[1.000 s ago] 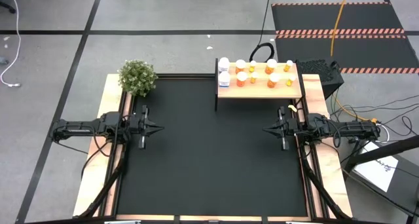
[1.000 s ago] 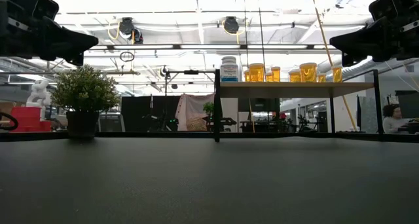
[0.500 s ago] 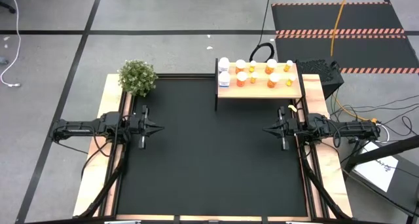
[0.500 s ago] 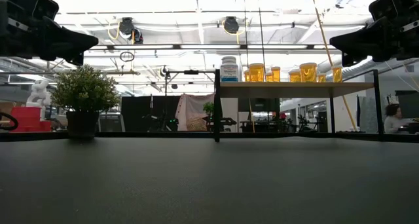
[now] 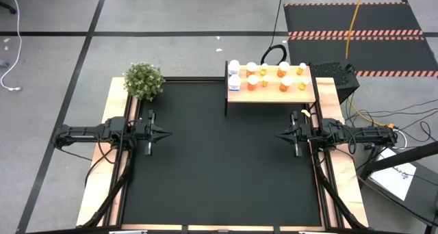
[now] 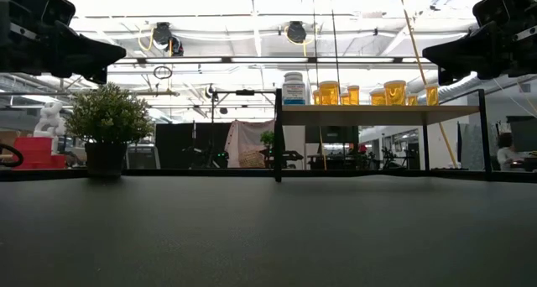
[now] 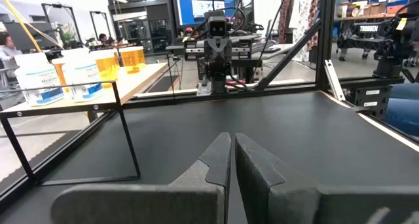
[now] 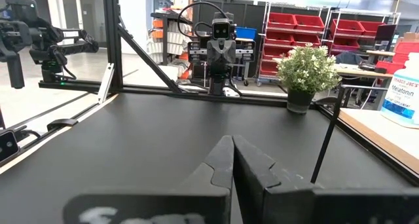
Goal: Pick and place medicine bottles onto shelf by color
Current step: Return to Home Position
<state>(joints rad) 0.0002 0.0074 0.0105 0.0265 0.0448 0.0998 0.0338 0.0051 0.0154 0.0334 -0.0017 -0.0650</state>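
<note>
The pale wooden shelf stands raised at the table's far right. On its flat top stand two white bottles with bluish labels at its left end and several orange bottles with white caps to their right. In the low view the white bottle and the orange bottles stand upright on the shelf. My left gripper is shut at the table's left edge, pointing level toward the right. My right gripper is shut at the right edge, pointing level toward the left. Both are empty and clear of the table.
A green potted plant stands at the table's far left corner. The black mat lies between the two arms. Thin black shelf legs stand at the shelf's left end. Wooden side rails run along both edges.
</note>
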